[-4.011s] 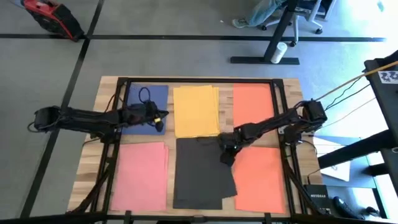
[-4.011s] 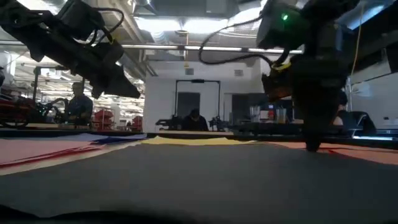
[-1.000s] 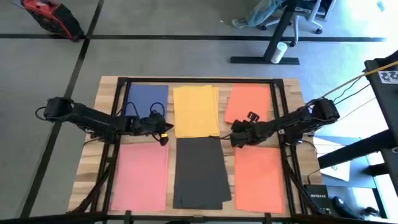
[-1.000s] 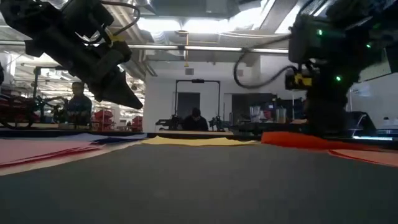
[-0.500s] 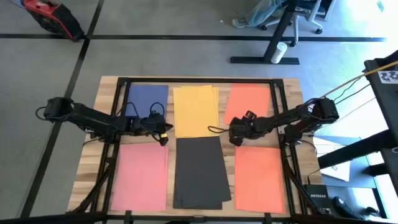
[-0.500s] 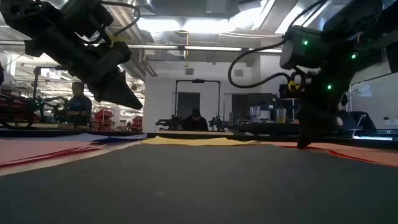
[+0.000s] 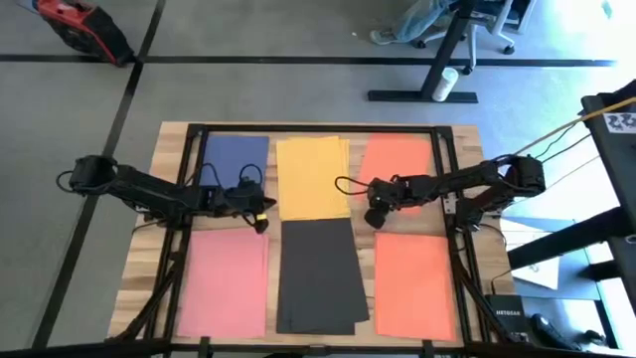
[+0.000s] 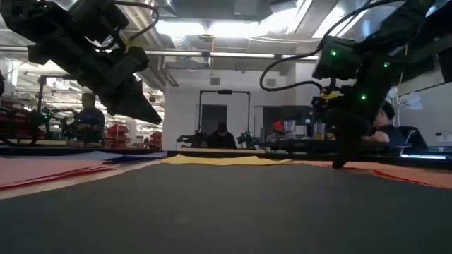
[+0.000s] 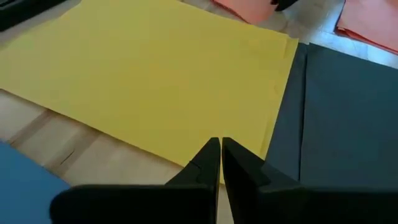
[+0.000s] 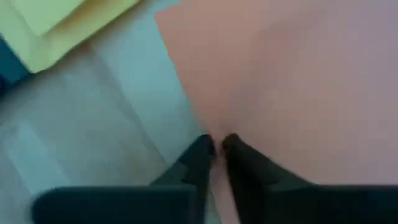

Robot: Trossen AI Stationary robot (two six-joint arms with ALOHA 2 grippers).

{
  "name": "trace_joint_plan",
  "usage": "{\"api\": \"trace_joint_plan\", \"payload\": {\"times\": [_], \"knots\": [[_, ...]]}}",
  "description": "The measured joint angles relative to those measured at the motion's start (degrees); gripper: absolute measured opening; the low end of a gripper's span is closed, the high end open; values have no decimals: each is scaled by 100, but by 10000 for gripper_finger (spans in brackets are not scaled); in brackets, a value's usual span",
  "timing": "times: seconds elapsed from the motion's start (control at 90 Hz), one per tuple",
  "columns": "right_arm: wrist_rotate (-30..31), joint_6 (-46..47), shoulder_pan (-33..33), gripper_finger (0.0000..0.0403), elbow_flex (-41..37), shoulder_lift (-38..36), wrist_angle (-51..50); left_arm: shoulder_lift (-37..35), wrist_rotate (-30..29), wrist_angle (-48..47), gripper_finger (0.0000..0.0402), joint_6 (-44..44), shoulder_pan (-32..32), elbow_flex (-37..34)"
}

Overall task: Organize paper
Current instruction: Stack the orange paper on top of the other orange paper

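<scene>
Six paper lots lie flat on the wooden table: blue (image 7: 236,159), yellow (image 7: 313,177) and orange (image 7: 399,159) along the far side, pink (image 7: 226,281), black (image 7: 318,273) and a second orange (image 7: 414,283) along the near side. My left gripper (image 7: 261,217) hovers shut above the yellow paper's near left corner (image 9: 205,134), clear of it in the low view. My right gripper (image 7: 374,217) is shut and stands down at the far orange paper's near left corner. My right gripper sets its shut fingertips (image 10: 202,149) on the far orange sheet's left edge (image 10: 193,106), close to its near left corner, slanting down from the table's right side. In the low view the tip (image 8: 339,164) reaches table level. The sheet lies flat. Whether a layer sits between the fingers cannot be told.
Black frame rails (image 7: 444,179) run along the table's sides and far edge. Bare wood strips (image 9: 99,155) separate the paper lots. White sheets (image 7: 542,264) lie off the table at the right. People sit at desks (image 8: 222,134) in the room behind.
My right gripper has gone a little toward the table's left and far edges and come down to table level. The far orange sheet, whose near left part stood raised and bent a second ago, has come down and now lies flat.
</scene>
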Motion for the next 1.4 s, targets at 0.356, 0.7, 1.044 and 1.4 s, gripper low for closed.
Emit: {"api": "trace_joint_plan", "payload": {"times": [0.356, 0.7, 1.044, 1.4], "knots": [[-406, 213, 567, 2, 1041, 49, -1655, 0, 0, -3, 1, 22, 0, 0], [-1668, 990, 1366, 5, 2843, 32, -4228, 0, 0, 2, 1, 20, 0, 0], [-3061, 2344, 2463, 5, 3216, 23, -4461, 0, 0, -2, 1, 17, 0, 0], [-3169, 3644, 3894, 5, 3218, 17, -4058, 0, 1, 0, 1, -20, 0, 0]]}}
